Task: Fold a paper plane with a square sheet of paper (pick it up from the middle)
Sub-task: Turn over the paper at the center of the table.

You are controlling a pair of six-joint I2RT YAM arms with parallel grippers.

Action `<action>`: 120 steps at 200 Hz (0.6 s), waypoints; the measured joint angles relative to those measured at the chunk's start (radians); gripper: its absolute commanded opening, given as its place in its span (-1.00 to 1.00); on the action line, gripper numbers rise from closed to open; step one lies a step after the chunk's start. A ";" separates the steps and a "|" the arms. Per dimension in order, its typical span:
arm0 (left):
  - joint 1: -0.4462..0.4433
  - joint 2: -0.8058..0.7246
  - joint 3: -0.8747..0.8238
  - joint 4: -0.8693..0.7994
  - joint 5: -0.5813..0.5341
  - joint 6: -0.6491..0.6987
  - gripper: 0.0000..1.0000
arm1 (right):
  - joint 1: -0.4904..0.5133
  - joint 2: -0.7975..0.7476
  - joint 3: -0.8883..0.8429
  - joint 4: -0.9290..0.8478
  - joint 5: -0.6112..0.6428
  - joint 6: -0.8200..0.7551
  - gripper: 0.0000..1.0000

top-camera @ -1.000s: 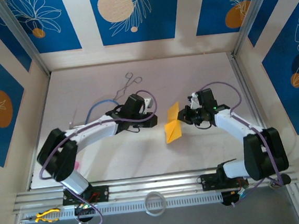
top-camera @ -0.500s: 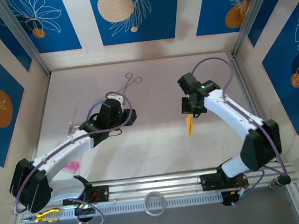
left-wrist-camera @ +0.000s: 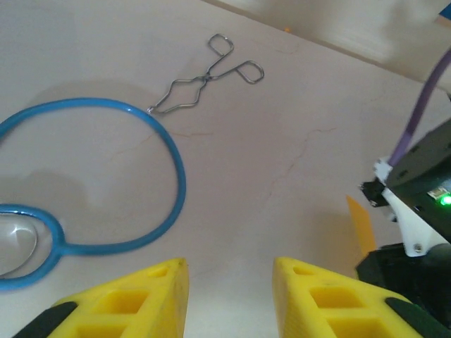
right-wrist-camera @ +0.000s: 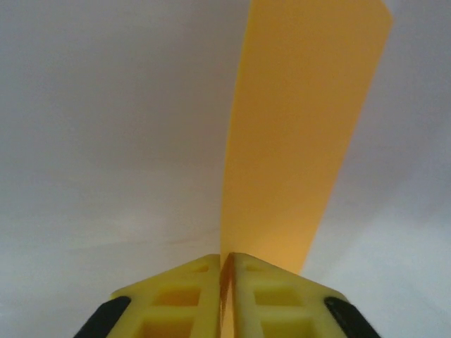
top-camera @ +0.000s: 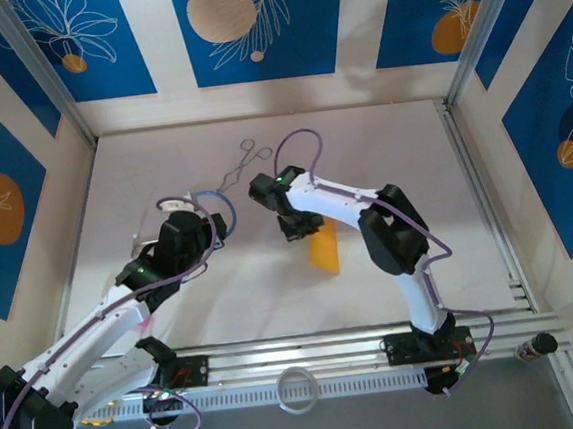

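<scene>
Moved: my right arm has swung from the right side across to the middle of the worktop, taking the paper along. My left arm has drawn back toward the near left.
Worktop: pale and flat, with blue patterned panels standing on three sides.
Right arm: stretched leftward across the middle, its wrist left of centre.
Left arm: folded low on the left, its wrist pointing toward the far side.
Blue loop: thin tube curved in a ring, lying ahead and left of my left hand.
Paper: orange-yellow, folded into a narrow strip, just near-right of my right wrist at mid-worktop. Seen from that wrist, it runs straight out ahead of me. I cannot tell whether its far end touches the surface.
Wire tongs: thin metal with two ring handles, lying beyond the blue loop toward the far wall.
Right fingers: pressed together, pinching the near end of the paper between them.
Left fingers: parted by a moderate gap, bare surface showing between them, gripping nothing.
</scene>
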 measured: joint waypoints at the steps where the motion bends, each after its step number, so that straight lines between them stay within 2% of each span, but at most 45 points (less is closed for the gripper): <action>1: 0.000 0.000 0.000 -0.002 0.000 -0.001 -0.25 | 0.003 0.003 0.004 0.002 -0.005 -0.005 -0.43; 12: 0.001 0.000 -0.005 -0.010 -0.001 -0.004 -0.25 | 0.014 0.006 0.021 0.037 -0.063 -0.014 -0.23; 32: 0.003 0.001 -0.010 -0.017 0.001 -0.015 -0.24 | 0.011 -0.018 0.005 0.110 -0.183 -0.037 -0.08; 45: 0.005 0.012 -0.010 -0.015 0.010 -0.018 -0.21 | -0.008 -0.076 -0.071 0.194 -0.263 -0.045 -0.07; 65: 0.012 0.052 -0.010 0.003 0.053 -0.016 -0.19 | -0.076 -0.232 -0.253 0.318 -0.392 -0.035 -0.29; 93: 0.016 0.176 0.003 0.047 0.168 -0.002 -0.19 | -0.262 -0.454 -0.543 0.531 -0.571 0.011 -0.58; 109: 0.017 0.279 0.034 0.072 0.258 0.006 -0.20 | -0.377 -0.522 -0.700 0.665 -0.669 0.049 -0.71; 120: 0.018 0.346 0.060 0.090 0.319 0.006 -0.20 | -0.431 -0.539 -0.786 0.734 -0.727 0.063 -0.73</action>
